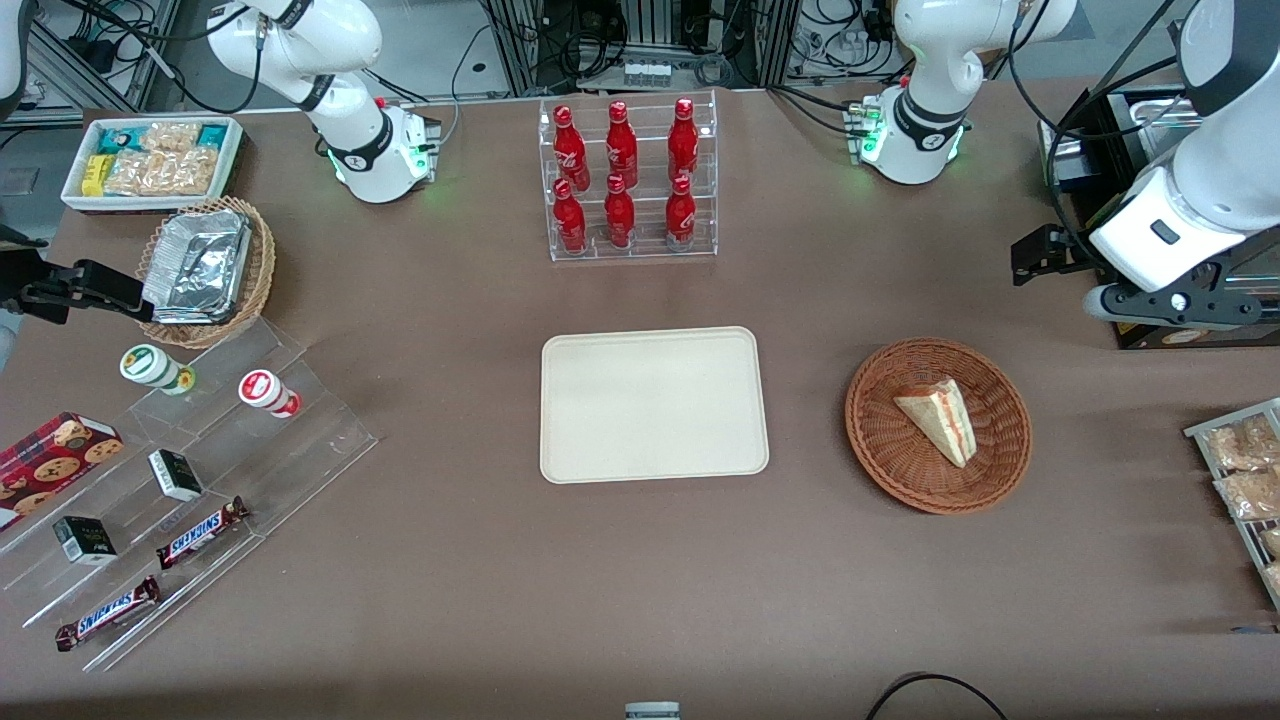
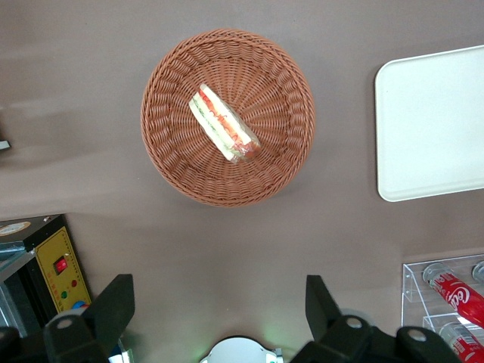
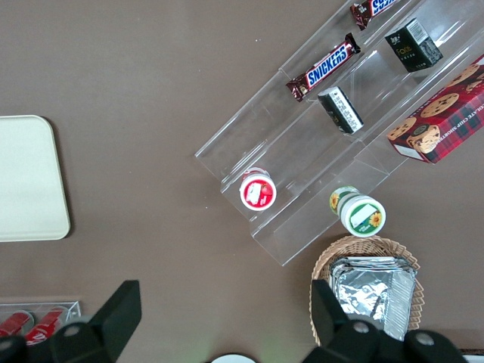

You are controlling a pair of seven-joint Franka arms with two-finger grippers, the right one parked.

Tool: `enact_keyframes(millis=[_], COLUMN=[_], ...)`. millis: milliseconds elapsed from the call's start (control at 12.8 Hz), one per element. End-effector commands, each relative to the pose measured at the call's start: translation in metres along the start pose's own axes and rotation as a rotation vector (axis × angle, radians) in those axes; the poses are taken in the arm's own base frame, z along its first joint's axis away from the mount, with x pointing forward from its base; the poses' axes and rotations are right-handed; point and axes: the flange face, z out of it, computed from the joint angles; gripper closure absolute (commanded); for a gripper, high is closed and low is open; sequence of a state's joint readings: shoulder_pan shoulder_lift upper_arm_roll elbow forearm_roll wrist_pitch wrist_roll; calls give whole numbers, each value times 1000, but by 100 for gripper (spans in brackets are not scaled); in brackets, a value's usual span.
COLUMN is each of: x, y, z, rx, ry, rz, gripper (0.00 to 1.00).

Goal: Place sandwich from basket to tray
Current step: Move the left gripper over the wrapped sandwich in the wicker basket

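Hovering over a brown matte table [image 1: 420, 560], I am holding my gripper [image 2: 219, 302] wide open and empty above the woven reddish basket [image 2: 162, 144]. The triangular sandwich [image 2: 223, 125] is lying in it, its striped long edge running diagonally. The smooth cream tray [image 2: 431, 128] is sitting nearby.

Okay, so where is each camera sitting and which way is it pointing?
Front view: high, facing both arms across the table; the round reddish wicker basket holds the triangular white-bread sandwich.
Left wrist view: looks down past the open pincer, poised above the table.
Right wrist view: parked arm's wrist, looking down at snack shelves.
All share the flat cream rectangular tray.
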State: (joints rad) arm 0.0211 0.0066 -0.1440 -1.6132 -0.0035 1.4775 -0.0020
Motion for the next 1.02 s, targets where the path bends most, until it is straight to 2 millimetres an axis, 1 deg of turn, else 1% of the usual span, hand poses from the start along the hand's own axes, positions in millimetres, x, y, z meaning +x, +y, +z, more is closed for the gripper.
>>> enact_keyframes(millis=[0,156,234,391,469,625,781,938], x=[-3,-2,2,7,7,12,18,21], y=[-1,-2,-4,-5,-5,-4,-5,-7], z=[-6,-2,8,35,54,86,120,149], rx=[-3,1,0,0,1,1,5,5], ry=[12,6,-14,-26,-36,-39,-1,32], rz=[11,9,8,8,8,8,7,3], gripper=[0,0,0,0,0,0,0,0])
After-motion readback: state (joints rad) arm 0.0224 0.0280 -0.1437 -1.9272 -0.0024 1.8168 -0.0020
